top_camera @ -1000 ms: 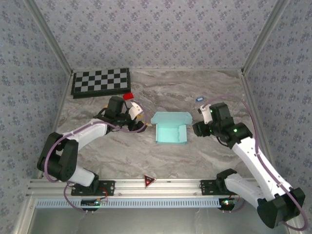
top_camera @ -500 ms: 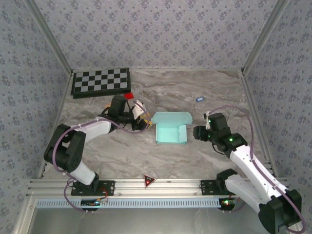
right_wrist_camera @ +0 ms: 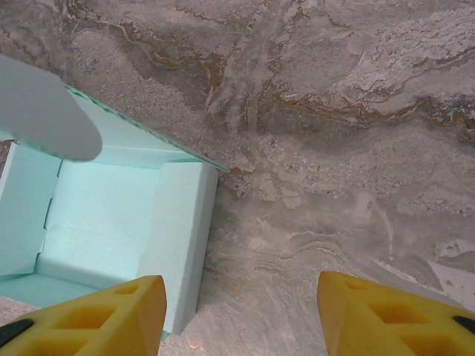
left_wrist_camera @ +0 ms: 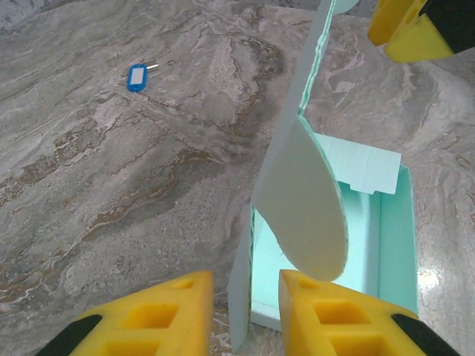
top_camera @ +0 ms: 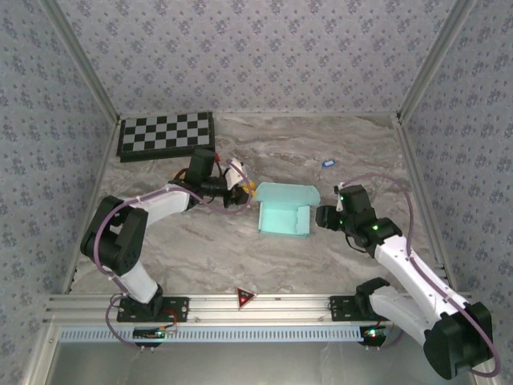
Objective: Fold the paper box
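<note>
From above, the paper box (top_camera: 282,218) lies mid-bench (top_camera: 200,249) between the arms, its lid raised. At the left wrist, the left end effector (left_wrist_camera: 245,282) straddles the box's lid, fingers narrowly apart (not yet touching it). At the right wrist, the right end effector (right_wrist_camera: 241,315) is spread wide beside the box.

Your gray stone table (top_camera: 321,257) held a checkerboard (top_camera: 166,135) in the far left corner, the paper box (top_camera: 284,218) in the middle, and a little blue tag (top_camera: 328,163) behind it.

Pale cyan paper box (top_camera: 282,218); yellow fingers (left_wrist_camera: 167,315); grey-veined marble table (top_camera: 240,257); black-and-white checkerboard (top_camera: 166,134); blue tag (left_wrist_camera: 136,76)
</note>
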### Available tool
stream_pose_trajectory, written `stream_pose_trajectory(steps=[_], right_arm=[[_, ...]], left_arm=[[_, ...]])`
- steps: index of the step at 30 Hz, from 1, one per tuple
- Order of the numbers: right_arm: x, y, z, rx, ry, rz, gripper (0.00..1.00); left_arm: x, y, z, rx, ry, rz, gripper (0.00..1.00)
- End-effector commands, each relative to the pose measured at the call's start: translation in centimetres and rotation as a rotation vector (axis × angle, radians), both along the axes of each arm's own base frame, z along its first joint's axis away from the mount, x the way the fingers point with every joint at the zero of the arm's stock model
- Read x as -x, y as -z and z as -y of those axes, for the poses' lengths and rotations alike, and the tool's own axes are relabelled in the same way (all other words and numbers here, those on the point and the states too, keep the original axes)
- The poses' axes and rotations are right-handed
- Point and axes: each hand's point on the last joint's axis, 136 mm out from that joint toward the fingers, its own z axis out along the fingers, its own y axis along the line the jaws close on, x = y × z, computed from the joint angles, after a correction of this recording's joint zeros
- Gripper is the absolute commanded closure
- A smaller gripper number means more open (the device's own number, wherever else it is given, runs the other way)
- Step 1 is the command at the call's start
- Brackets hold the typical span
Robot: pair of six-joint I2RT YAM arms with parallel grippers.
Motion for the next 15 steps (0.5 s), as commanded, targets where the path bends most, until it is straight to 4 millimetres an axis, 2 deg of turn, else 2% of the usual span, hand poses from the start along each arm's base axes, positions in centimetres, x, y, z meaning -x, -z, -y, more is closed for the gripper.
stream_pose_trajectory(steps=[1, 15], right_arm=[[-0.3, 0.3, 0.0, -0.015, 0.019, -0.001, 0.42], [-1.4, 0.6, -0.2, -0.035, 0.043, 0.002, 0.47]], left_arm=[[0.4, -0.7, 0.8, 0.022, 0.051, 0.009, 0.72], [0.3, 0.3, 1.1, 0.017, 0.054, -0.003, 0.70]])
